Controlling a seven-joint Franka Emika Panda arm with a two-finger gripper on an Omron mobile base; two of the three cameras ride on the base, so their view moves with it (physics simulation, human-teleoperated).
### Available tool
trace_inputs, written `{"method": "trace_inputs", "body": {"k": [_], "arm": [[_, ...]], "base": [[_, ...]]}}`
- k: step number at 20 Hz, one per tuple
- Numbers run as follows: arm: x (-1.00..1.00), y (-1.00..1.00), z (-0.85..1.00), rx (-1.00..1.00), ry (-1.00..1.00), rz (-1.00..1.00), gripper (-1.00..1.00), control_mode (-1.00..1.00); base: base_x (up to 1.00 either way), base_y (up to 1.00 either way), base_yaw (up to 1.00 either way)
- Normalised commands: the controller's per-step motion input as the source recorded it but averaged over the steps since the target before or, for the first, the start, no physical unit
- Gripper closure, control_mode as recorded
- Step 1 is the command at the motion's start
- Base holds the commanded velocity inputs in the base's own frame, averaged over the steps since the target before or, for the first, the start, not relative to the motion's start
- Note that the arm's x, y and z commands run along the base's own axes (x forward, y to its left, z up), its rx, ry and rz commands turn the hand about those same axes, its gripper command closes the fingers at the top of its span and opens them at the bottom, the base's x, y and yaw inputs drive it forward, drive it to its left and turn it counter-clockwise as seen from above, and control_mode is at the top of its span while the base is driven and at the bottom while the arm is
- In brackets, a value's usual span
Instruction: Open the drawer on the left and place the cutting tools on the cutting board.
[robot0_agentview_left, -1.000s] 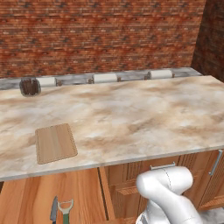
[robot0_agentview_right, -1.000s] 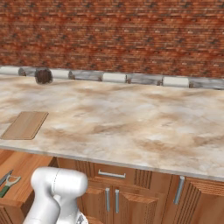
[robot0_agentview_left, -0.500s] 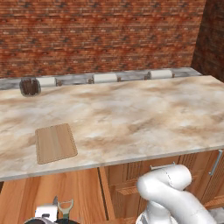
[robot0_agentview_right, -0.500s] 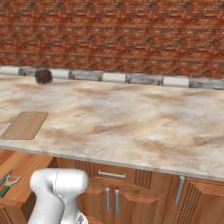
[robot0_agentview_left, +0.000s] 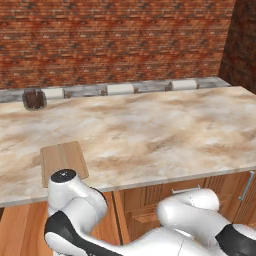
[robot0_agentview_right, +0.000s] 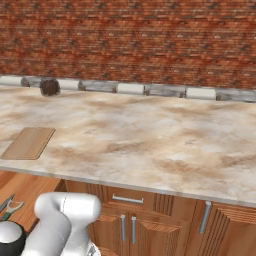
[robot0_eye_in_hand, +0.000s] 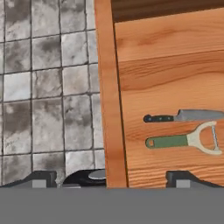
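Observation:
Looking straight down in the hand view, the drawer (robot0_eye_in_hand: 166, 78) is pulled open and both cutting tools lie on its wooden floor. The dark knife (robot0_eye_in_hand: 183, 116) lies just above the green-handled tool (robot0_eye_in_hand: 181, 141) with its pale head. My gripper (robot0_eye_in_hand: 111, 180) is open, hanging over the drawer's front wall (robot0_eye_in_hand: 107, 87), the tools off to its right. The right base view shows the tools (robot0_agentview_right: 8, 206) in the open drawer (robot0_agentview_right: 30, 190) beside my arm. The cutting board (robot0_agentview_left: 64, 160) (robot0_agentview_right: 29, 142) lies bare on the counter's left near its front edge.
Grey floor tiles (robot0_eye_in_hand: 48, 87) lie left of the drawer wall. A dark round jar (robot0_agentview_left: 34, 99) (robot0_agentview_right: 49, 86) stands at the counter's back left. A narrower drawer front (robot0_agentview_right: 127, 200) and cabinet doors sit under the counter's middle. The brick wall closes the back.
My arm has swung left and up over the open drawer, and in the left base view its white links now cover the tools that showed a second ago.

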Motion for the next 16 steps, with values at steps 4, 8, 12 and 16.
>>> {"method": "trace_inputs", "body": {"k": [4,8,12,16], "arm": [[0.61,0.00,0.03,0.00,0.38,0.05,-1.00,-1.00],[0.64,0.00,0.00,0.00,0.37,0.05,-1.00,-1.00],[0.60,0.00,0.00,0.00,0.32,0.04,-1.00,-1.00],[0.44,0.00,0.00,0.00,0.25,0.04,-1.00,-1.00]], "base": [[0.00,0.00,0.00],[0.00,0.00,0.00],[0.00,0.00,0.00],[0.00,0.00,0.00]]}}
